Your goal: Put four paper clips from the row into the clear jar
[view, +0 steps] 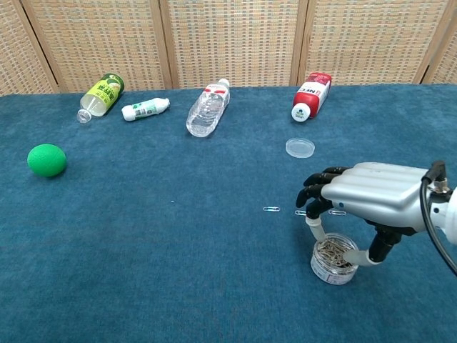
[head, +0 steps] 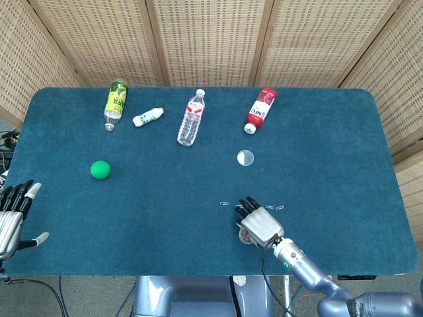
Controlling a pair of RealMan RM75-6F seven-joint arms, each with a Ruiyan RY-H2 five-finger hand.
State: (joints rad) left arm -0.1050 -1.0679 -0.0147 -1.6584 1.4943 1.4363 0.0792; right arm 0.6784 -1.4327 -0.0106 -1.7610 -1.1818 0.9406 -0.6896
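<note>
The right hand [view: 364, 196] is seen poised palm-down directly above the clear jar [view: 334, 260], which stands upright near the front edge of the blue table [head: 330, 145] and is partly filled with paper clips. A finger and the thumb are lowered to either side of the jar's open rim, while the dark fingertips [view: 314, 191] are curled forward above the row; no clip can be made out between them, and whether the rim is actually touched cannot be told. One paper clip [view: 271, 209] is left lying flat on the table just to the left of the hand, and others are partly hidden beside the fingertips. The left hand [head: 14, 211] is held off the table's left front corner, released, with fingers spread and nothing in it.

A clear round lid [view: 300, 147] lies flat beyond the jar. Further back, a red bottle [view: 312, 95], a clear water bottle [view: 208, 108], a small white bottle [view: 145, 108] and a green-labelled bottle [view: 101, 94] are laid on their sides. A green ball [view: 47, 159] rests well to the left
</note>
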